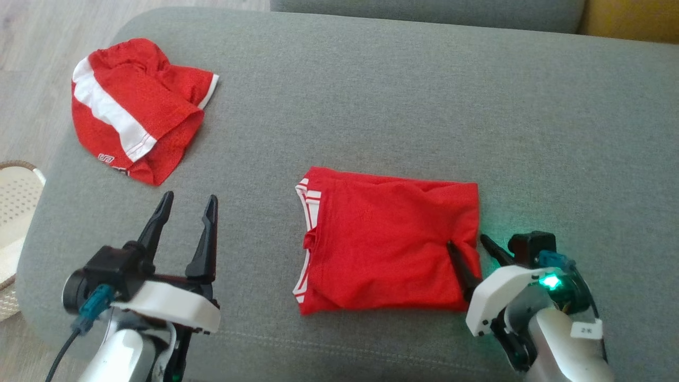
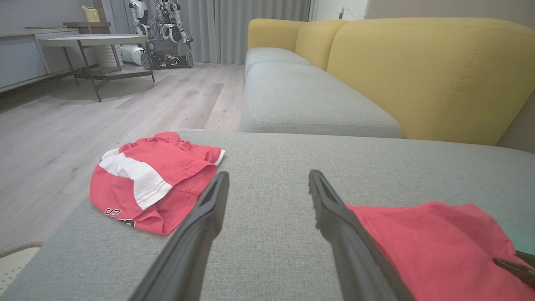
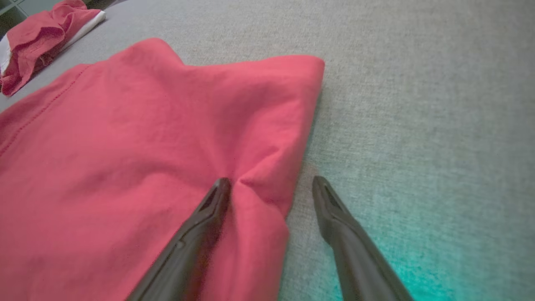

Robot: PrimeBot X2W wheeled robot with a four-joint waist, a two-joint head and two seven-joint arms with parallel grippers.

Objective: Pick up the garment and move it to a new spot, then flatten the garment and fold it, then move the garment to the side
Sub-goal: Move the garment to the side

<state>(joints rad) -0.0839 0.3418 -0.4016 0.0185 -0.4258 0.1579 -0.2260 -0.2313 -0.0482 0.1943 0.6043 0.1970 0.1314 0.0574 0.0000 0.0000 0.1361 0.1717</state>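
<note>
A red garment (image 1: 382, 241) with white trim lies folded into a rectangle in the middle of the grey sofa seat (image 1: 403, 106). My right gripper (image 1: 469, 245) stands open at its right edge, one finger pressing on the cloth and the other on the seat beside it; the right wrist view shows the garment (image 3: 138, 159) edge lying between the fingers of this gripper (image 3: 271, 184). My left gripper (image 1: 187, 204) is open over bare cushion, left of the garment (image 2: 434, 242), with nothing between its fingers (image 2: 209, 217).
A second red and white garment (image 1: 132, 106) lies crumpled at the seat's far left corner. A woven basket (image 1: 16, 223) stands on the floor at the left. In the left wrist view, a yellow backrest (image 2: 418, 71), a round table (image 2: 92, 42) and another robot (image 2: 163, 33) stand beyond.
</note>
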